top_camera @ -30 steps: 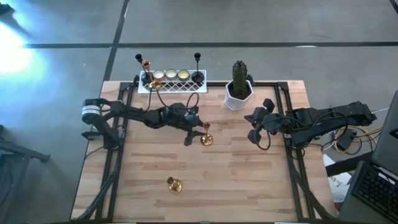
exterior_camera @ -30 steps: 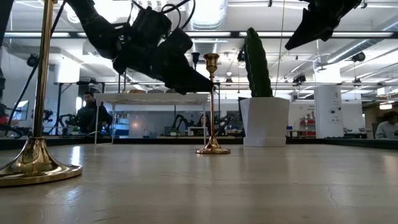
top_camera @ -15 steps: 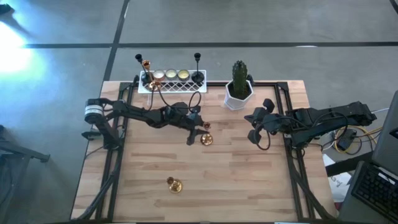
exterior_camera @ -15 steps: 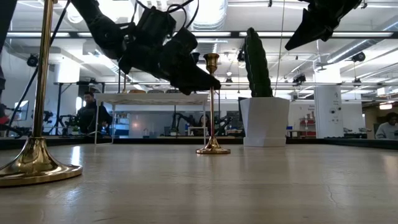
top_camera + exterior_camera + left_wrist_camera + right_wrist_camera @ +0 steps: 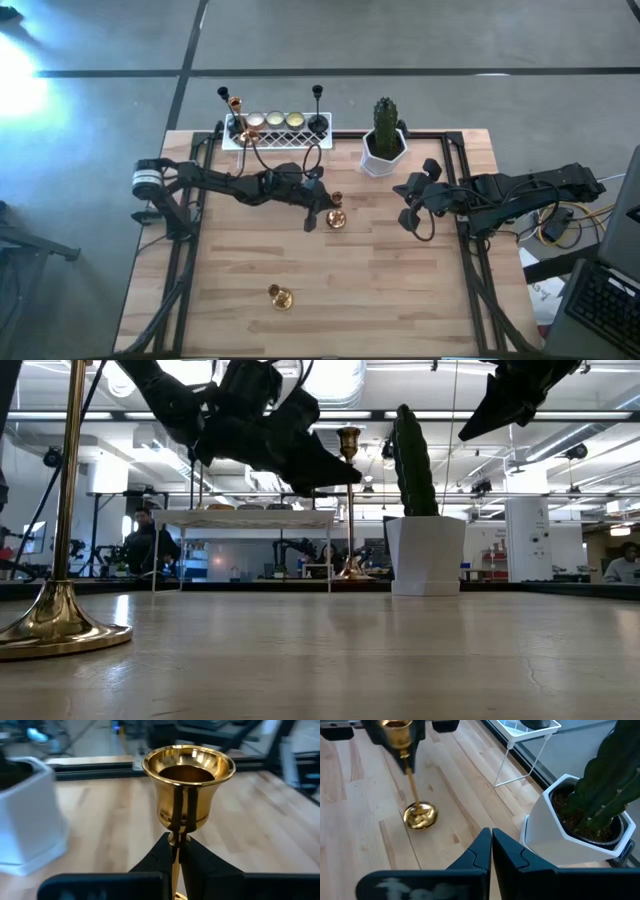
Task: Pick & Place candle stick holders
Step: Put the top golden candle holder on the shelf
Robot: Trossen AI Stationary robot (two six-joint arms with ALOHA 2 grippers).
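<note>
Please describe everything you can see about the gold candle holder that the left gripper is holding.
The gold candle holder looks like shiny polished metal: a flared cup on top, a thin straight stem, and a round domed base. It stands upright near the middle of the table, in front of the white lattice tray. The left gripper is shut on its stem just under the cup. In the low view its base appears slightly above the tabletop, though this is hard to confirm. Nothing else touches it.

Bright ceiling lights [image 5: 330,385] glare across my low view's top, leaving my arms as silhouettes. In the high view, glare whitens the floor [image 5: 25,85] at upper left. My left wrist view blurs at its edges.
</note>
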